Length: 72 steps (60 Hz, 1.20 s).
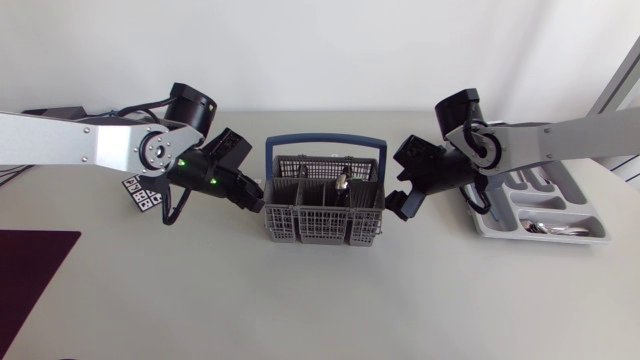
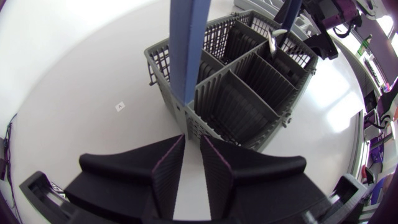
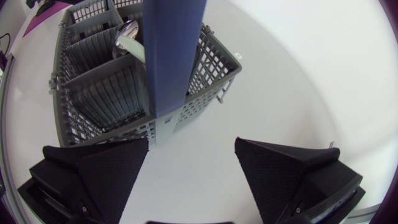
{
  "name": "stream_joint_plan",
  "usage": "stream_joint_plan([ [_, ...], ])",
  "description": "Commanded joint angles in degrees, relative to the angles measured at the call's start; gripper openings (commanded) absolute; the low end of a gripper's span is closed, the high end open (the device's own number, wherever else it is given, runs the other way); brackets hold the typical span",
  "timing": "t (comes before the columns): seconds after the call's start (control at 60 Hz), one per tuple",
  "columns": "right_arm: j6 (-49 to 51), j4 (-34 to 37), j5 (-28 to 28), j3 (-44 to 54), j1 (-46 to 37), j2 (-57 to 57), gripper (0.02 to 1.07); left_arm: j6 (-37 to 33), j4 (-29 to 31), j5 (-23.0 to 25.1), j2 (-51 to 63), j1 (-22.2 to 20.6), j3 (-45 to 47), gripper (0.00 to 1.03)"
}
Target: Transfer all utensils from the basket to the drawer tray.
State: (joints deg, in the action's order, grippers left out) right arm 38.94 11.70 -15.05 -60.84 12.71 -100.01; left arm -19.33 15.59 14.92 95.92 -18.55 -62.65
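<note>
**A:** What of the left gripper (image 2: 193, 140)?

**B:** Its fingers (image 2: 166, 171) are all but together. Only a thin slit shows between them, and nothing is in it. Just ahead of the tips is the near end wall of the basket (image 2: 249, 93), where the blue handle (image 2: 189, 43) rises.

**A:** And the right gripper (image 3: 193, 146)?

**B:** It is spread wide, and between the two wedges there is only bare table (image 1: 320, 300). It holds nothing. It is at the basket's other end, close to the wall but not touching as far as I can see, with the handle's foot ahead of it.

**A:** What is in the basket?

**B:** One spoon (image 3: 127, 34), bowl up, leaning in a compartment beside the handle. From above it is in the front row, right of the middle. The other compartments look bare.

**A:** Where is the tray (image 1: 565, 195)?

**B:** It lies at the table's right, partly under the right arm and well apart from the basket. Some cutlery (image 1: 556, 229) lies in its front slot, though I cannot tell which pieces.

**A:** Is there anything else?

**B:** A small printed tag (image 1: 140, 192) lies under the left arm, and a dark mat (image 1: 30, 270) lies at the front left edge.
</note>
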Motion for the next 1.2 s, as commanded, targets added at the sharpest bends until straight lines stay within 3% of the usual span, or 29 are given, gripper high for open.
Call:
stream_joint_plan([
  [0.0,-2.6,-1.0,0.2,-2.9,1.8,-2.5,1.02,-0.6,0.2,1.0,-0.5,-0.4,-0.8,0.23],
  [0.433,-3.6,-1.1,4.5,-4.2,4.1,-4.6,1.02,-0.9,-0.1,1.0,-0.1,2.1,-1.5,0.24],
  [0.617,-2.8,-3.6,7.8,1.2,0.8,1.0,1.02,-0.9,0.0,0.8,-5.2,6.8,-1.2,0.43],
  [0.733,-2.1,-4.1,7.8,4.9,-0.3,5.2,1.02,-0.4,0.2,0.8,-10.9,7.6,-0.5,0.46],
  [0.933,-2.4,-4.3,7.0,9.2,-1.0,10.0,1.02,1.9,0.8,1.5,-16.6,2.5,0.1,0.46],
  [1.183,-4.4,-4.3,3.0,14.0,-0.8,17.9,1.02,7.4,0.6,9.8,-10.9,-3.6,-4.6,0.53],
])
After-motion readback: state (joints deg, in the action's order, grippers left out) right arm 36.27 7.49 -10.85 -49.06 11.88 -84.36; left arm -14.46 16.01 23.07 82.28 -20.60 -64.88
